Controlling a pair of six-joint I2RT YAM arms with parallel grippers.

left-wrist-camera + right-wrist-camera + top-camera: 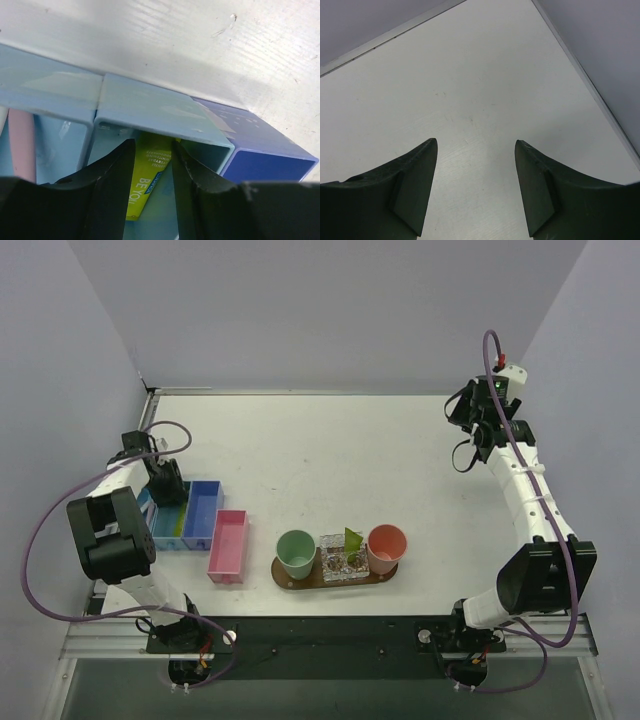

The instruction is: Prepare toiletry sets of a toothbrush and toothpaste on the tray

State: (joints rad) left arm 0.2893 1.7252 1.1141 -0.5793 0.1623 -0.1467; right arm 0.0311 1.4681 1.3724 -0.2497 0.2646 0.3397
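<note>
Fingers of the left arm (115,190) flank the yellow-green toothpaste tube (147,175) in the light blue plastic bin (150,110), clamped or not I cannot tell; next comes probably lifting it toward the oval brown wooden tray (300,584).

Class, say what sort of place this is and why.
Likely a robotics test bench: left arm and right arm bolted to a white table, plain panels around it, bins and a wooden tray staged.
</note>
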